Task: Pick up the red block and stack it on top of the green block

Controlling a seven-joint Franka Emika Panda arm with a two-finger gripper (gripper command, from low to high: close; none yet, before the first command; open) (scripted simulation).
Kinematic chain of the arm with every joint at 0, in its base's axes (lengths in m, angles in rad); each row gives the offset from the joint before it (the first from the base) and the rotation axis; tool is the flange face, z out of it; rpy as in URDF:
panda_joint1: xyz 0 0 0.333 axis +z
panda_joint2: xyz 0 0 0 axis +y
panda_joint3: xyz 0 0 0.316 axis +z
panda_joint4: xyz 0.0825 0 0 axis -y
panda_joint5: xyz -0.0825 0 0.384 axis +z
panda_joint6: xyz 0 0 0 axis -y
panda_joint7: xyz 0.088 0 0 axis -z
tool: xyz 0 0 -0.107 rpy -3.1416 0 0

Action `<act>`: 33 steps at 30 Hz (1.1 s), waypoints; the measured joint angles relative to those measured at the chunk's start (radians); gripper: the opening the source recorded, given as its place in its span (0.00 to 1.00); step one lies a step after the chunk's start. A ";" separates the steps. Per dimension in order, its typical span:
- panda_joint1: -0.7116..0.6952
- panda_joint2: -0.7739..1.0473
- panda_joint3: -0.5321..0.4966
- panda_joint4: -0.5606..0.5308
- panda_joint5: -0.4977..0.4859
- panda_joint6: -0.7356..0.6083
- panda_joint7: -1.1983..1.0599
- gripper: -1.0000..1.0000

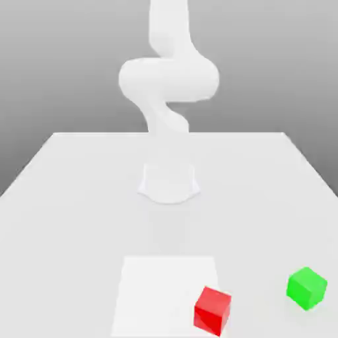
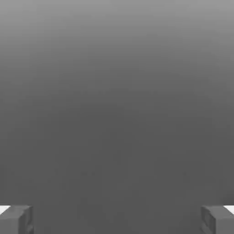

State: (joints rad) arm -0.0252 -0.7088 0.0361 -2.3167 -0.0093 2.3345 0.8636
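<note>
The hand [image 2: 117,220] is open. Its two fingertips [image 2: 210,219] stand well apart, one on either side of the space between them, and nothing is held there. Both are gray, with a small white area beside each. Beyond the hand lies a plain gray backdrop [image 2: 117,114], shading smoothly from dark gray to lighter gray.

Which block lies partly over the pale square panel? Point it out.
The red cube-shaped block, at the panel's edge; the green cube-shaped block sits off the panel.
</note>
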 joint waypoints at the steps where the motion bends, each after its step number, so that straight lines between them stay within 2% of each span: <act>1: -0.008 0.039 0.014 -0.007 -0.006 0.015 0.029 0.50; 16: -0.090 0.587 0.172 -0.106 -0.106 0.220 0.441 0.50; 25: -0.050 0.905 0.181 -0.163 -0.105 0.352 0.637 0.50; 29: -0.012 1.050 0.135 -0.146 -0.159 0.462 0.691 0.50; 30: 0.001 1.081 0.120 -0.141 -0.171 0.488 0.700 0.00; 33: 0.001 1.081 0.120 -0.141 -0.171 0.489 0.701 0.00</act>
State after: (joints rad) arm -0.0239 0.3726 0.1559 -2.4580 -0.1804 2.8236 1.5644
